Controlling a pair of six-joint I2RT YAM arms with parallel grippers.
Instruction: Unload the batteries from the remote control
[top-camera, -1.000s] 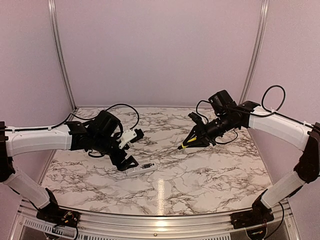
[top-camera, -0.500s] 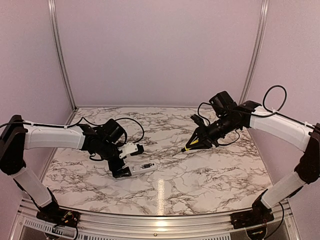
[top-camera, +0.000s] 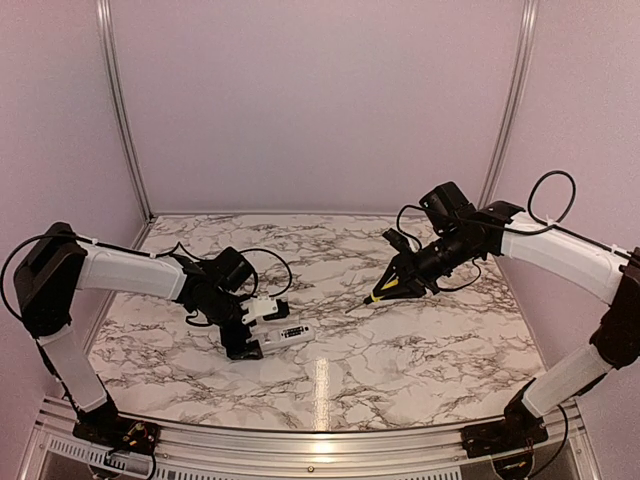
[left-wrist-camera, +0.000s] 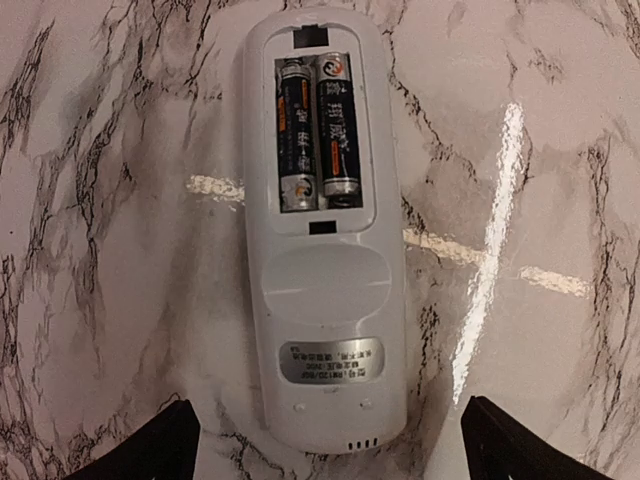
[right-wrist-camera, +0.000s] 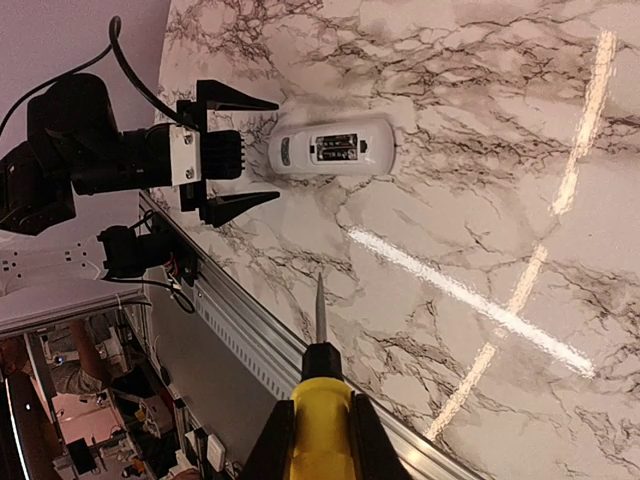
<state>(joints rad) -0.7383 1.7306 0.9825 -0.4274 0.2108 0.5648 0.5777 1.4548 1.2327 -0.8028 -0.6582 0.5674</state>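
White plastic bar remote control (left-wrist-camera: 325, 300), back open, on marble bench (left-wrist-camera: 100, 250).
Two dark cylindrical batteries (left-wrist-camera: 318, 130) seated; left tool (right-wrist-camera: 255, 150) spread wide, tips cropped at lower corners; right tool (top-camera: 398, 280) clamps yellow-handled pick (right-wrist-camera: 320, 410), handle cut off.

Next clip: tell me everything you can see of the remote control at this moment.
The remote control is a slim white plastic bar with rounded ends, lying flat, back up, on the marble table. Its battery cover is off; two dark batteries sit side by side in the open bay. A silver label sits near one end. The left gripper straddles that end, open, not touching.
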